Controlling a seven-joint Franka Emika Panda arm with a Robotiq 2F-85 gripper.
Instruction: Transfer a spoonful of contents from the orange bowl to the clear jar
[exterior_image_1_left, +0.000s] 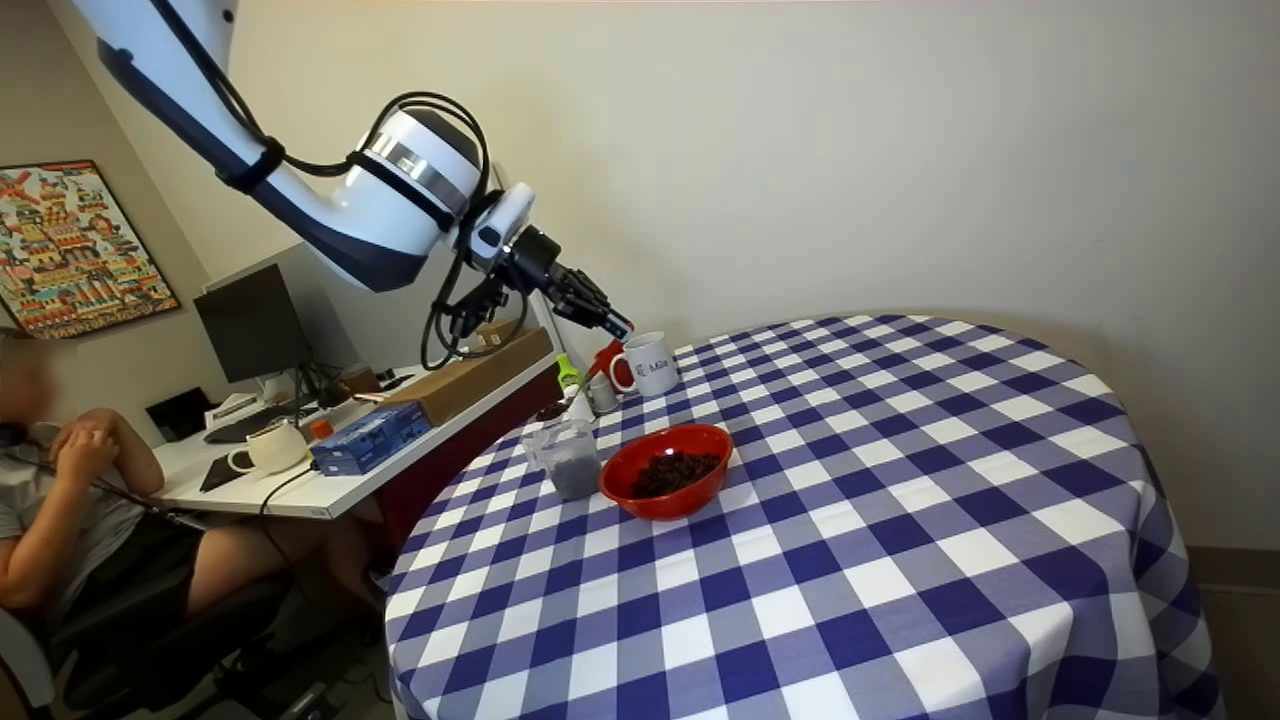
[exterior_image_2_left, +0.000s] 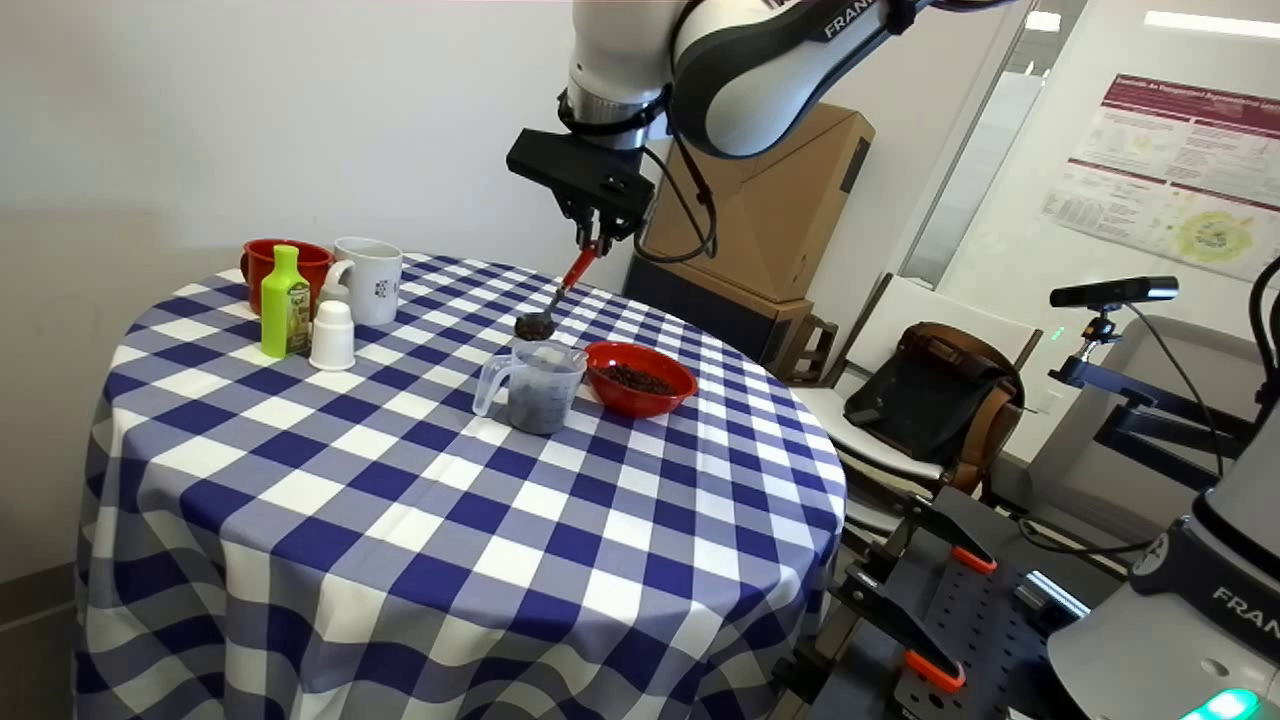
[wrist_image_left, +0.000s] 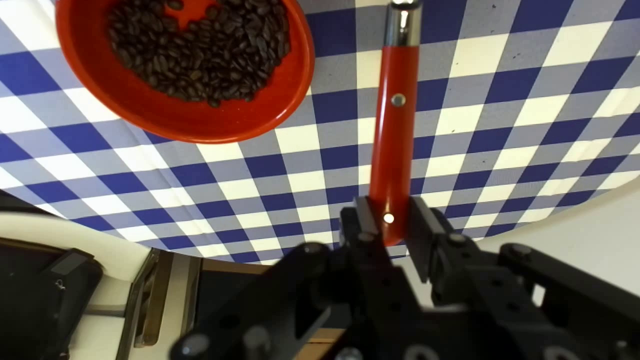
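Observation:
In the wrist view my gripper (wrist_image_left: 389, 206) is shut on the red handle (wrist_image_left: 393, 125) of a spoon; the spoon's bowl lies beyond that picture's top edge. The spoon head (exterior_image_2_left: 534, 326), heaped with something dark, hangs in an exterior view just above the rim of the clear jar (exterior_image_2_left: 540, 395); exactly how it stands over the opening is hard to judge. The jar, handled and upright, looks greyish in its lower part. Beside it sits the orange bowl (exterior_image_1_left: 625, 490), glossy red, with dark beans (wrist_image_left: 200, 55) inside. The jar is out of the wrist view.
A white mug (exterior_image_2_left: 375, 285), a red mug (exterior_image_2_left: 262, 262), a green bottle (exterior_image_2_left: 285, 300) and white cups (exterior_image_2_left: 332, 337) stand together on the checked tablecloth (exterior_image_1_left: 850, 580). A wall rises behind the table. A person (exterior_image_1_left: 90, 500) sits at a desk to one side.

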